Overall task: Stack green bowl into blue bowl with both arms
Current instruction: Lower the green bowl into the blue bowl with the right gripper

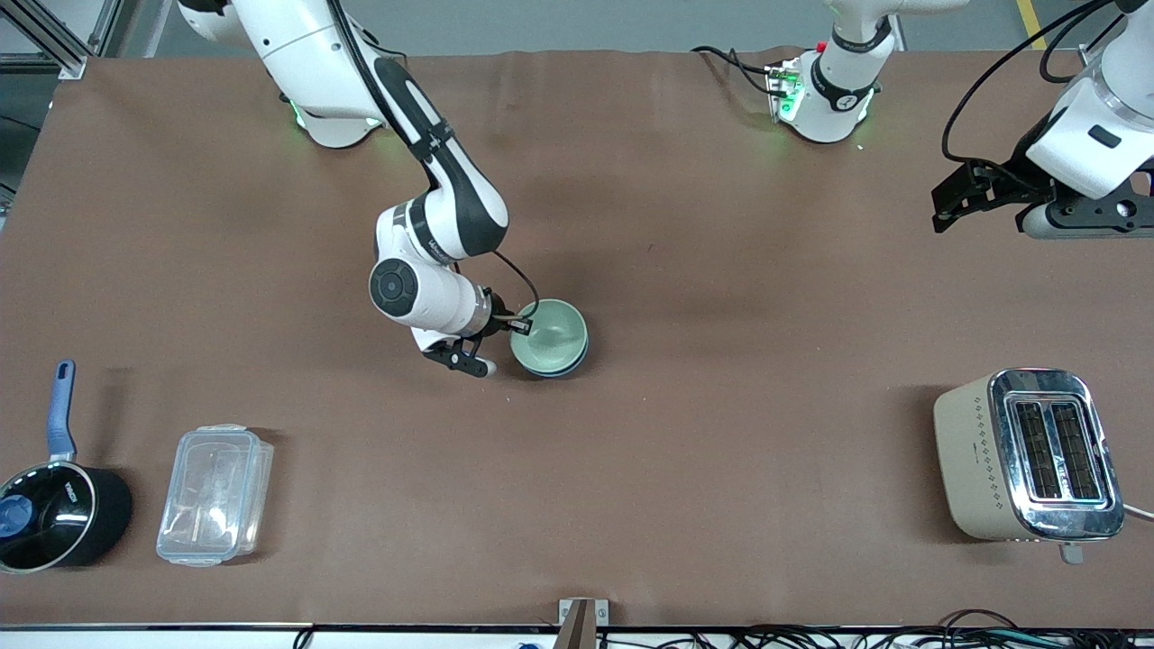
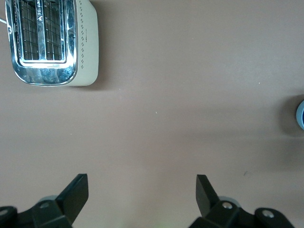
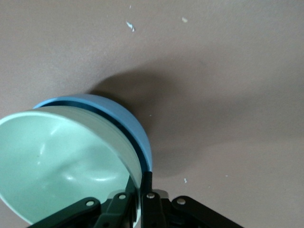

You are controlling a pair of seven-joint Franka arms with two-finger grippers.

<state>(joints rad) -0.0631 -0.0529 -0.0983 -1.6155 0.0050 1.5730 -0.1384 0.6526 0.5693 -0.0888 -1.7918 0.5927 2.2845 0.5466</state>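
The green bowl (image 1: 550, 335) sits inside the blue bowl (image 1: 572, 362) near the middle of the table (image 1: 721, 270), so the stacking looks nearly done; the right gripper (image 1: 521, 322) pinches the green bowl's rim, likely to steady it; the left gripper (image 2: 142, 192) waits spread wide and empty above the left arm's end, over bare table farther from the front camera than the toaster (image 1: 1028, 455).

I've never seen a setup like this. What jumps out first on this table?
Mid-table, the green bowl sits nested in the blue bowl, with the right gripper pinching the green bowl's rim. The left gripper hangs open above the table's left-arm end, waiting. Nearer the front camera stand a shiny toaster at that end and a black saucepan beside a clear plastic container at the other.
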